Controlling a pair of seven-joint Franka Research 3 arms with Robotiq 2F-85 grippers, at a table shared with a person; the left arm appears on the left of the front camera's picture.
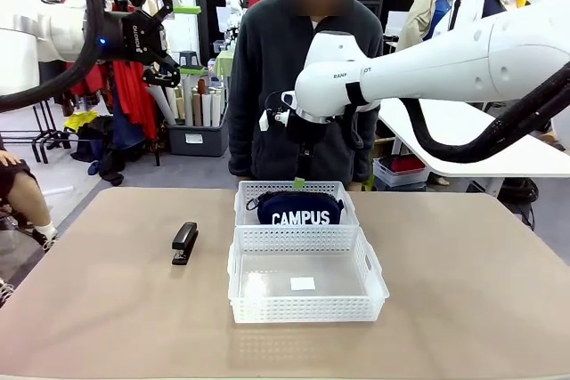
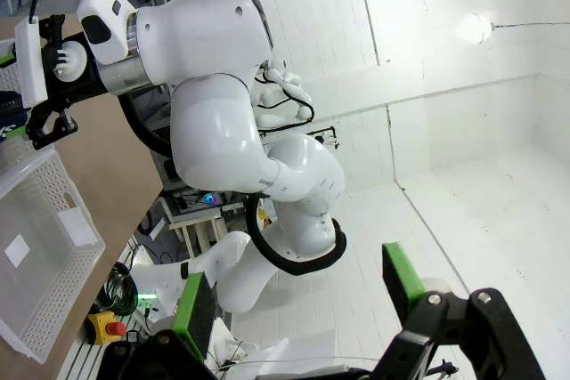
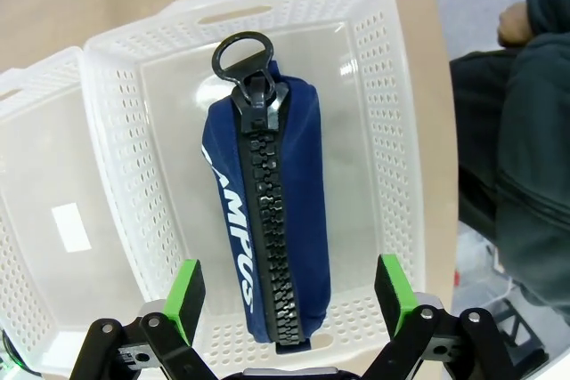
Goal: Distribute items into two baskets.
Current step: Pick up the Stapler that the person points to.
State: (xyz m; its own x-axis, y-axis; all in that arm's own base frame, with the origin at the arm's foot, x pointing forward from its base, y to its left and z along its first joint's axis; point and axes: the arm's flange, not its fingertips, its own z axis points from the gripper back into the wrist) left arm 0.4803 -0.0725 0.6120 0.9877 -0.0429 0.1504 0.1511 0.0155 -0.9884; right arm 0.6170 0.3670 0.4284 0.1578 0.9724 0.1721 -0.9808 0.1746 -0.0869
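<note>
The navy CAMPUS pouch (image 1: 295, 209) lies in the far basket (image 1: 246, 191), zip side up in the right wrist view (image 3: 267, 220). My right gripper (image 1: 298, 171) hangs open straight above it, its green pads (image 3: 184, 295) either side of the pouch's end and clear of it. The near basket (image 1: 307, 311) holds just a small white label. A black stapler (image 1: 184, 243) lies on the table left of the baskets. My left gripper (image 1: 189, 39) is raised high at the left, open and holding nothing, pointing off the table (image 2: 298, 291).
A person in a dark jacket (image 1: 276, 60) stands at the far edge behind the baskets, one hand (image 3: 517, 22) near the far basket's side. The tan tabletop (image 1: 463, 291) has free room right and left of the baskets.
</note>
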